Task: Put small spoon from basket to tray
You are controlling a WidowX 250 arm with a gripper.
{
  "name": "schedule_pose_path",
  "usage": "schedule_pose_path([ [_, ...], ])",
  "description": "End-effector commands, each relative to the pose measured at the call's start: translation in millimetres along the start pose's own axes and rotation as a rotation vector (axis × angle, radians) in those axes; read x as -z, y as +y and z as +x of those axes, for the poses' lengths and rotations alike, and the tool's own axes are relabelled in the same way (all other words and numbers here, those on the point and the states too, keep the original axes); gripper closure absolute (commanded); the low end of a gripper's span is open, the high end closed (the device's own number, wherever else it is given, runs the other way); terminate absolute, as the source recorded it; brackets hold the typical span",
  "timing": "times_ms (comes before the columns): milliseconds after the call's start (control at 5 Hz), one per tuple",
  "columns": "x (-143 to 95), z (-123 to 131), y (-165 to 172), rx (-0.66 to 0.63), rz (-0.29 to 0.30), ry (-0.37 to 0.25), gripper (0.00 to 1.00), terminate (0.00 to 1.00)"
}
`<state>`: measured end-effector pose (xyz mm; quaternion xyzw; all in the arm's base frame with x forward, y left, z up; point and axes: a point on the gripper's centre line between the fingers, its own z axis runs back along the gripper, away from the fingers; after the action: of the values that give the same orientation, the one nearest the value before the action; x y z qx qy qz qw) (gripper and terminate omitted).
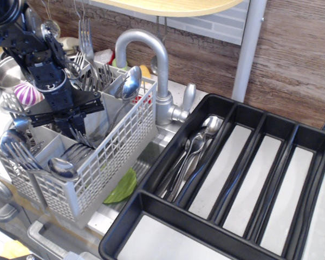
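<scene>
The light grey mesh basket [119,146] stands at the left by the faucet. Spoons lean in its compartments: one bowl-up at the back [131,82], small spoons at the front [62,168] and the left corner [11,143]. My black gripper [71,129] reaches down into a middle compartment, its fingers [65,127] drawn close together among curved steel handles [78,142]. Whether a small spoon is between them is hidden. The black tray [168,157] lies at the right, with several spoons [197,146] in its leftmost long section.
A grey faucet [157,59] arches right behind the basket. Steel forks [86,40] stick up at the basket's back. A round steel bowl [5,70] and a pink striped ball [28,92] sit far left. A green piece [122,187] lies below the basket.
</scene>
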<state>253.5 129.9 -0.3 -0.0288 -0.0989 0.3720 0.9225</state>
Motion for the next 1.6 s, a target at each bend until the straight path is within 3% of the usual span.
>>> schedule_pose_path([
  [0,-21,22,0,0.105,-0.004,-0.017,1.00,0.00],
  [200,-28,26,0,0.152,-0.013,-0.034,1.00,0.00],
  [400,-65,32,-1,0.202,0.042,0.013,1.00,0.00],
  [600,-104,26,-10,0.200,0.101,0.146,1.00,0.00],
  [800,-130,11,-27,0.200,0.123,0.252,1.00,0.00],
  [1000,-148,3,-47,0.145,0.124,0.401,1.00,0.00],
  [1200,-166,-9,-69,0.018,0.146,0.498,1.00,0.00],
  [1400,-165,-24,-94,-0.168,0.170,0.583,1.00,0.00],
])
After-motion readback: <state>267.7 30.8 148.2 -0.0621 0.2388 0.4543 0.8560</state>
